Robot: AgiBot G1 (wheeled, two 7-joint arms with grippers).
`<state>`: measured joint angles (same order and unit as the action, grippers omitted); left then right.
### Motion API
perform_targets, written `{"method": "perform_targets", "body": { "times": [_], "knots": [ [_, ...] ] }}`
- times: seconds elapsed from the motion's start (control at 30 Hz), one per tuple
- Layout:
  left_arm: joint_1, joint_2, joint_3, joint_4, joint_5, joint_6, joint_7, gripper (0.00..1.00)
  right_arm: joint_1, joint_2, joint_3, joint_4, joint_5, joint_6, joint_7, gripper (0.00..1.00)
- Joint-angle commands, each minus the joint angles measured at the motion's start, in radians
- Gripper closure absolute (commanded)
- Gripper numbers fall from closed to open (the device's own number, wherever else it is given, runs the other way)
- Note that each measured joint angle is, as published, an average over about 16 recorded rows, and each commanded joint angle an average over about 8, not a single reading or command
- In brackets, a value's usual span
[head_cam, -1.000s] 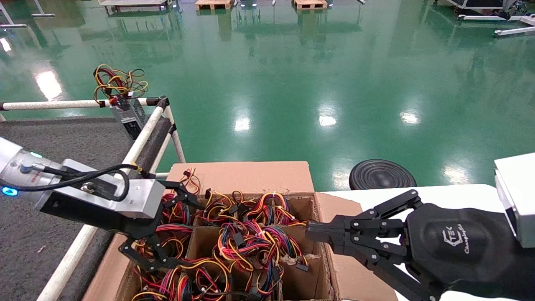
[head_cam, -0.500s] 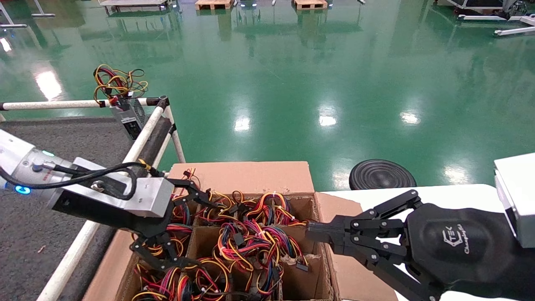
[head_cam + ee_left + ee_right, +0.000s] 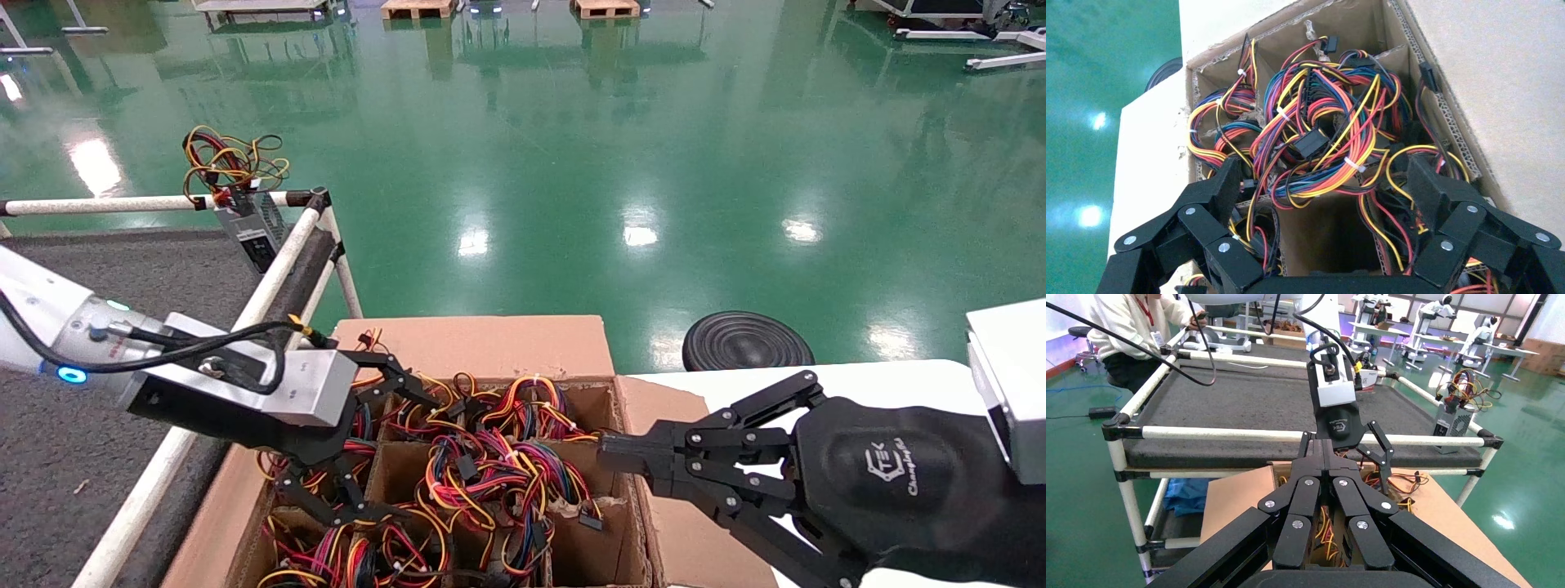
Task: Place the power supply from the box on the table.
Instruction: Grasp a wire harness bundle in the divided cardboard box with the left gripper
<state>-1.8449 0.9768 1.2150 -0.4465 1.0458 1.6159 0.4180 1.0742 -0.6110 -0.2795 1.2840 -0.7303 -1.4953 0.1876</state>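
The green floor (image 3: 621,163) lies open beyond everything. The grey carpeted tabletop (image 3: 98,269) sits at the left behind white rails (image 3: 282,261), with one power supply (image 3: 249,229) standing at its far corner. Just beside it, the box (image 3: 482,347) holds tangled wires (image 3: 482,465) filling some of its cells. The right gripper (image 3: 609,453), marked "TEK", rests at the box's right wall, fingers closed on nothing. The left gripper (image 3: 384,445) hangs over the left cells, fingers spread wide, empty.
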Motion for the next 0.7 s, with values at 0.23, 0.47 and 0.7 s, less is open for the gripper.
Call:
{"method": "perform_targets", "body": {
  "times": [0.23,0.47,0.7],
  "knots": [
    [0.012,0.018,0.006,0.031,-0.008,-0.022,0.021,0.00,0.000,0.000,0.000,0.000,0.000,0.000,0.000,1.00],
    [0.024,0.034,0.009,0.058,-0.012,-0.055,0.038,0.00,0.000,0.000,0.000,0.000,0.000,0.000,0.000,1.00],
    [0.028,0.058,0.014,0.090,-0.018,-0.087,0.057,0.00,0.000,0.000,0.000,0.000,0.000,0.000,0.000,1.00]
  ]
}}
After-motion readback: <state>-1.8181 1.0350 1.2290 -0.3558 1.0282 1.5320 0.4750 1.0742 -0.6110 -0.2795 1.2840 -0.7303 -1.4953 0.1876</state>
